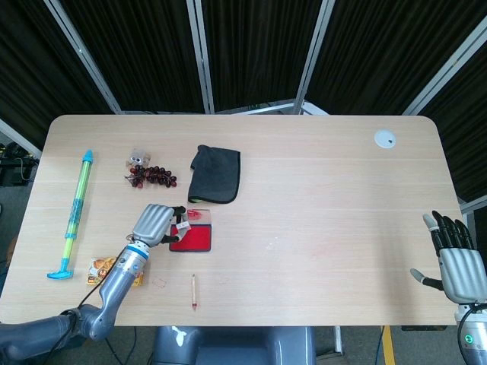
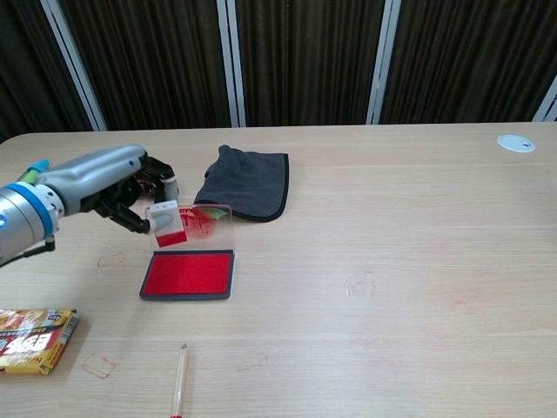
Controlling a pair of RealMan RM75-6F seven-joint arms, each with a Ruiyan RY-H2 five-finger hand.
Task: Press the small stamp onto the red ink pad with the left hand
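one small stamp (image 2: pixel 167 224), one red ink pad (image 2: pixel 189 275), one cloth (image 2: pixel 246 182)

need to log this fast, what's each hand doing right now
Left hand: holding the small stamp in its fingers, above the red ink pad, not touching it.
Right hand: open, fingers apart, holding nothing.

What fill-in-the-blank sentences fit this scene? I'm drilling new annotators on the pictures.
1. The left hand holds the small stamp ____ the ink pad, not touching it.
2. The ink pad's surface is ____.
3. The dark cloth lies ____ the ink pad.
4. The right hand holds ____.

Missing words: above; red; behind; nothing
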